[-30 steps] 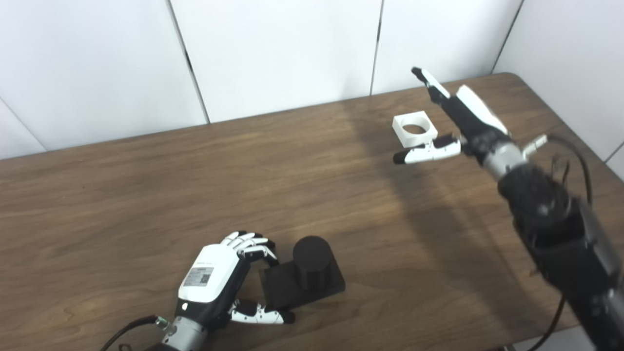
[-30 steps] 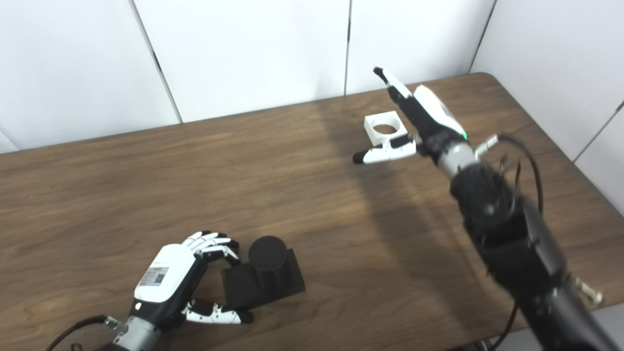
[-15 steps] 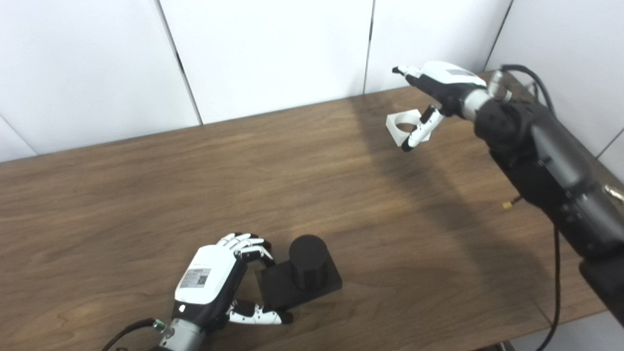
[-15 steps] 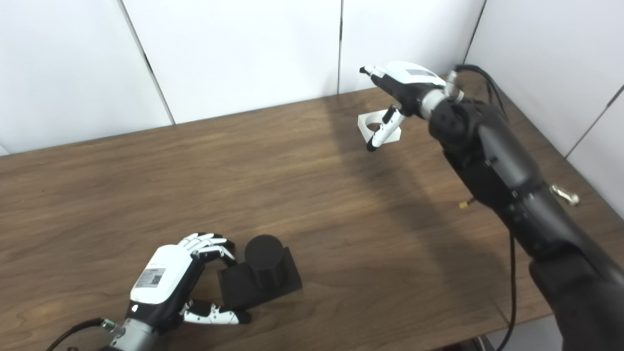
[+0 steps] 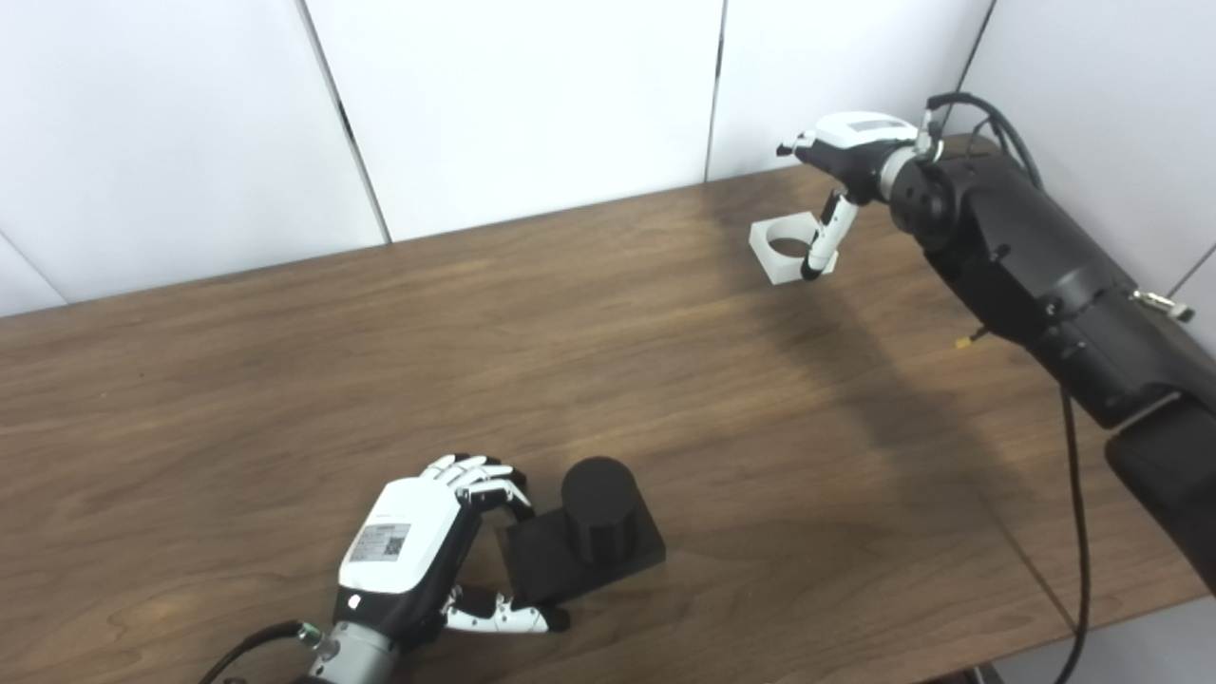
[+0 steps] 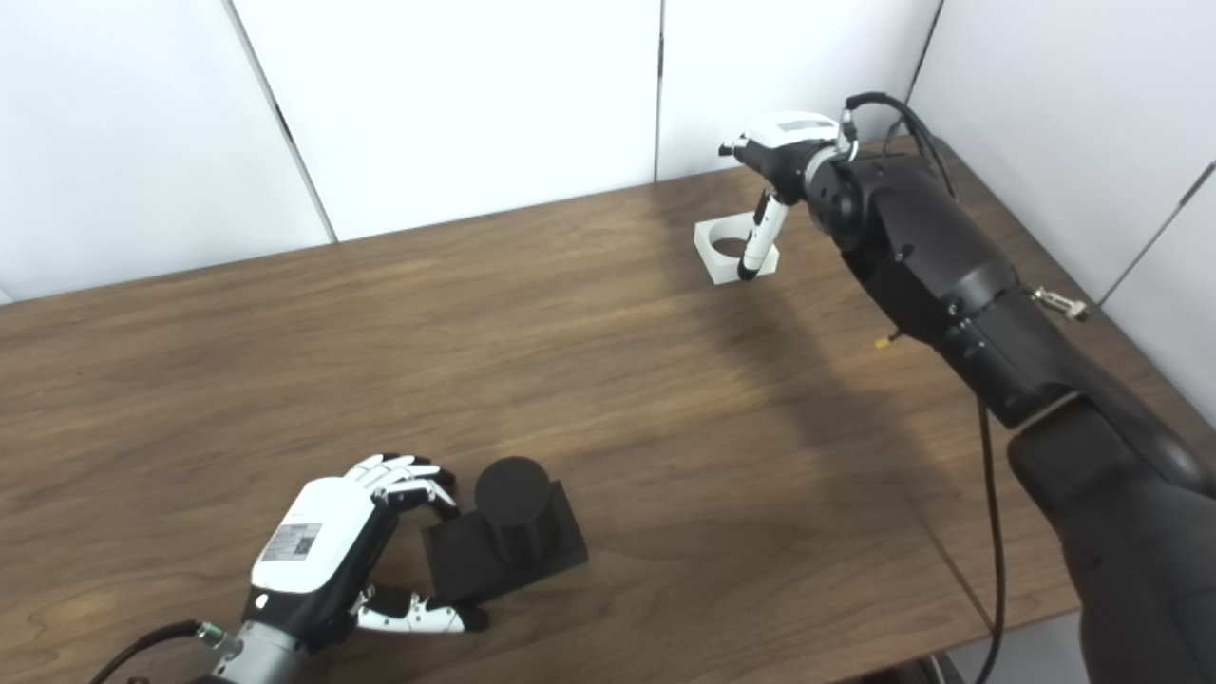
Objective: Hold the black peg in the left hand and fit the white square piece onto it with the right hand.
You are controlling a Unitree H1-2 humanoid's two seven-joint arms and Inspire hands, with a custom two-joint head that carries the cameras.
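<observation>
- Since the earlier pictures the right hand [image 5: 855, 152] has turned from palm sideways to back upward, and it now sits over the far right edge of the white square piece [image 5: 791, 249]; the camera has also shifted a little.
- Its thumb now points down, with the dark tip at the near right corner of the white square piece, instead of lying flat toward the left as before.
- The other fingers [image 6: 733, 147] of the right hand are mostly hidden behind the hand, so I cannot tell if they are wide or narrow; the hand holds nothing that I can see.
- The white square piece lies flat on the table [image 5: 380, 361], with its round hole facing up, near the far right corner of the table.
- The black peg [image 5: 594, 522], a short cylinder on an oblong black base, stands upright on the table, well apart from the white square piece, near the front edge.
- The left hand [image 5: 418, 551] has stayed at the left side of the black peg: its curled fingers touch the far left corner of the base and the thumb lies along the near left edge, so the hand grips the base.
</observation>
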